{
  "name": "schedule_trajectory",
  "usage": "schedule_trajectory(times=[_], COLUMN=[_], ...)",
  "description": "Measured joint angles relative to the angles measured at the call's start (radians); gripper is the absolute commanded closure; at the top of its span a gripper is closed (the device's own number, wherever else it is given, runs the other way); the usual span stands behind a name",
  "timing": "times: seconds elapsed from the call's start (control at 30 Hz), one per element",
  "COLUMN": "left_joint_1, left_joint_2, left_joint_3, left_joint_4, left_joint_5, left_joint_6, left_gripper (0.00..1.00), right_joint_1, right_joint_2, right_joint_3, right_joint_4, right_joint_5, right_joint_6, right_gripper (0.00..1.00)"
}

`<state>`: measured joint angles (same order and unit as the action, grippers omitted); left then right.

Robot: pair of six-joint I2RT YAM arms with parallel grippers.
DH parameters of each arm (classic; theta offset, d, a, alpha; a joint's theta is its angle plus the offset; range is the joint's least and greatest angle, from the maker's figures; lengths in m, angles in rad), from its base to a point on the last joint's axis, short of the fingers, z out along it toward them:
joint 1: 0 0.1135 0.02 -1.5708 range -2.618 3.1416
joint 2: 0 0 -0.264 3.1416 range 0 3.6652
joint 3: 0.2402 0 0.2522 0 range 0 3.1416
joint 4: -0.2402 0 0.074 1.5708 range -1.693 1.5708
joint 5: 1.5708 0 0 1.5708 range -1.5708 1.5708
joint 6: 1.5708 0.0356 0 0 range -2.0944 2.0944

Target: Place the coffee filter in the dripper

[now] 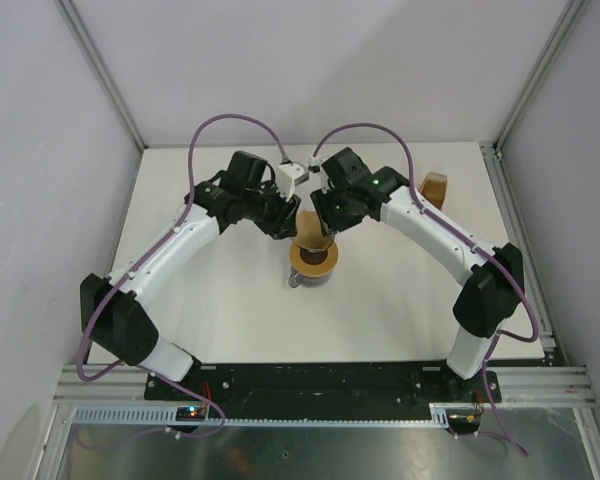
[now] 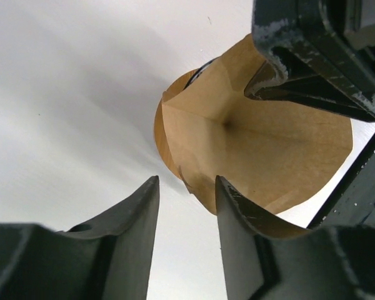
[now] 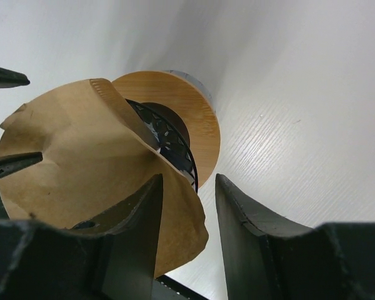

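Note:
The coffee filter [image 1: 311, 228] is an opened tan paper cone between my two grippers, over the far side of a flat brown ring [image 1: 314, 260]. It fills part of the left wrist view [image 2: 256, 144] and part of the right wrist view [image 3: 75, 150]. The dripper is mostly hidden; only a dark ribbed rim [image 3: 170, 140] shows inside the ring, under the filter's edge. I cannot tell if the filter's tip sits in it. My left gripper [image 2: 187, 181] is open, and the filter's edge lies behind one finger. My right gripper [image 3: 189, 178] is open, with the filter's edge loose in the gap.
The brown ring [image 3: 197, 112] sits on a clear jug [image 1: 300, 282] at the table's middle. A thick orange-brown stack of filters [image 1: 435, 187] stands at the back right. Both arms meet closely over the jug. White walls enclose the table.

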<state>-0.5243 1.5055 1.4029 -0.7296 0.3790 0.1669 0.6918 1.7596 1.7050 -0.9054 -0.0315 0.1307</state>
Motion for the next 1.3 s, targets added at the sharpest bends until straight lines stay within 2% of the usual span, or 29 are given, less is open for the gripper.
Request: schedule_trajectory(times=[0.37,0.43,0.6,0.7,0.93,1.2,1.3], left_joint_1=[0.001,0.005,0.044,0.113,0.261,0.400,0.418], left_joint_2=[-0.017,-0.018,-0.034,-0.054,-0.156,-0.215,-0.227], left_joint_3=[0.084,0.108,0.133,0.115,-0.138,-0.535,-0.673], left_joint_4=[-0.003,-0.005,0.018,0.078,0.344,0.769,0.901], left_joint_5=[-0.035,-0.037,-0.048,-0.081,-0.203,-0.316,-0.351], left_joint_6=[0.001,0.001,-0.009,-0.029,-0.068,-0.119,-0.118], left_gripper=[0.27,0.21,0.04,0.01,0.00,0.00,0.00], right_joint_1=[-0.002,-0.003,-0.021,-0.096,-0.395,-0.551,-0.594], right_joint_2=[-0.021,-0.037,-0.151,-0.308,-0.571,-0.641,-0.689], right_joint_3=[0.039,0.039,-0.011,-0.142,-0.401,-0.727,-0.846], right_joint_4=[0.005,0.011,0.105,0.215,0.406,0.593,0.654], right_joint_5=[0.006,0.016,0.061,0.066,0.120,0.181,0.225], right_joint_6=[0.000,-0.001,-0.001,0.004,0.026,0.022,0.010], right_gripper=[0.49,0.42,0.07,0.01,0.01,0.01,0.01])
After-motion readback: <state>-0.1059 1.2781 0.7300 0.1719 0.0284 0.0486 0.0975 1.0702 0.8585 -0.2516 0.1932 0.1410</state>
